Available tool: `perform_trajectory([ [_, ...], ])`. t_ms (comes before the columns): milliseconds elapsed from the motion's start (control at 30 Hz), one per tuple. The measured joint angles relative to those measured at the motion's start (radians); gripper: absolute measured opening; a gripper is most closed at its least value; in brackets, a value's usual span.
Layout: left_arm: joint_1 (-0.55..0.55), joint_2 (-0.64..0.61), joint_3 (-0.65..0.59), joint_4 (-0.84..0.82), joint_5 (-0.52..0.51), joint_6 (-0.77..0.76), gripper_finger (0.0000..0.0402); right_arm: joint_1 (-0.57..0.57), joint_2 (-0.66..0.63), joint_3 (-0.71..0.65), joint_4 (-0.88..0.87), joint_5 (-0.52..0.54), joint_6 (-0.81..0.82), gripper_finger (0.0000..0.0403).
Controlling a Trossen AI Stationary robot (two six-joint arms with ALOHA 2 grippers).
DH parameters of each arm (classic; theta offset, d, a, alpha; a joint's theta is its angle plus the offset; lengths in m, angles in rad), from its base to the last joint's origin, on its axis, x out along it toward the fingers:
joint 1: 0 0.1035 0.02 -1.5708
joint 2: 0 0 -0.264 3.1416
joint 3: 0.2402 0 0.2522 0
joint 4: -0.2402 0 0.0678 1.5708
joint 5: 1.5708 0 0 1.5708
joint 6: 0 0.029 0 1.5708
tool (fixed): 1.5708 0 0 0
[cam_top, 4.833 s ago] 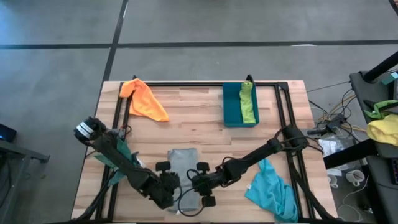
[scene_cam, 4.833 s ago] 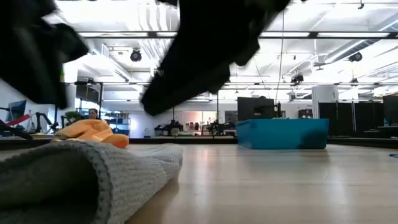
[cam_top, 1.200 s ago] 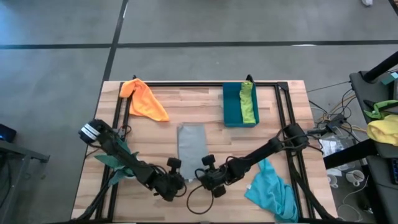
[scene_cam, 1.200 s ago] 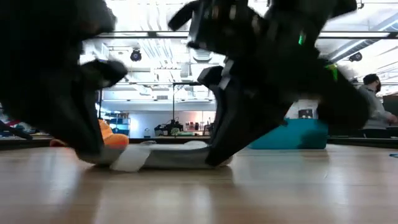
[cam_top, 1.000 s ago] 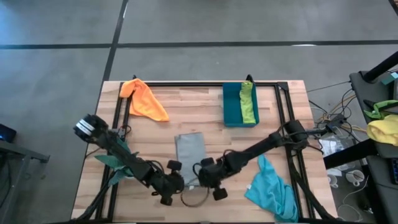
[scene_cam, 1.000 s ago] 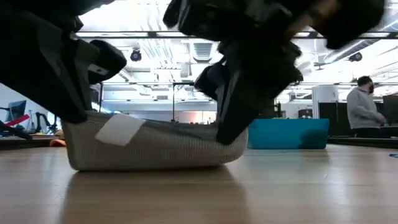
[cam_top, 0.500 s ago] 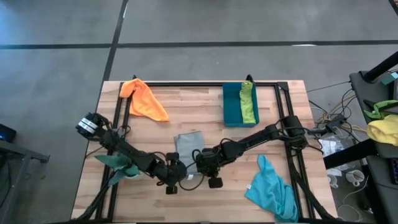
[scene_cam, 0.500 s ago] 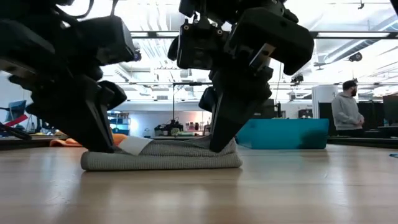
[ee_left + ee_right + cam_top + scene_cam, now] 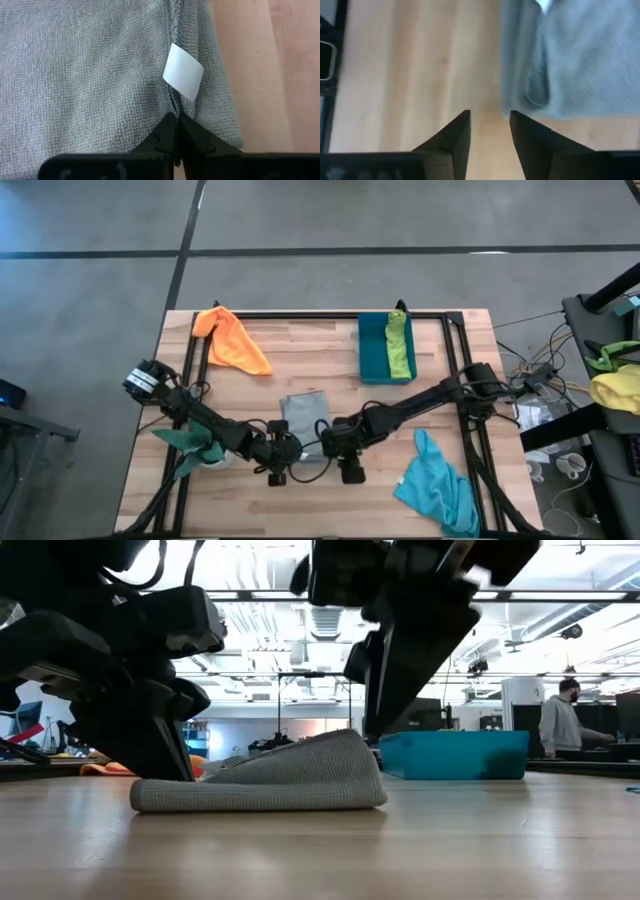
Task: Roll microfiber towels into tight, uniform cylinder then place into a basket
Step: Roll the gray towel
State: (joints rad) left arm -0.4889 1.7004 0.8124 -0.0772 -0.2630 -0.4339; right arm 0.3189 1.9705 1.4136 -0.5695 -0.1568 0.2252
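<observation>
On your left, bare table lies between the orange towel and the grey towel, folded at mid-table. Your left gripper is pinched tight on its near hem beside the white label. Your right gripper hangs just off the towel's other near corner, fingers parted, gripping nothing. The basket sits farther back.
</observation>
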Motion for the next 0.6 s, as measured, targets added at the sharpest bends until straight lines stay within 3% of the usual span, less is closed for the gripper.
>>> perform_trajectory([
  [267,0.002,0.000,-0.002,0.006,-0.002,0.004,0.0000,0.017,0.043,-0.019,0.111,0.179,-0.007,0.0018],
  [467,0.003,0.000,-0.002,0.009,-0.040,0.019,0.0004,-0.003,0.090,-0.035,0.102,0.192,0.066,0.0011],
  [600,0.003,-0.001,0.006,0.009,-0.041,0.056,0.0038,-0.003,0.117,-0.033,0.109,0.178,0.078,0.0009],
])
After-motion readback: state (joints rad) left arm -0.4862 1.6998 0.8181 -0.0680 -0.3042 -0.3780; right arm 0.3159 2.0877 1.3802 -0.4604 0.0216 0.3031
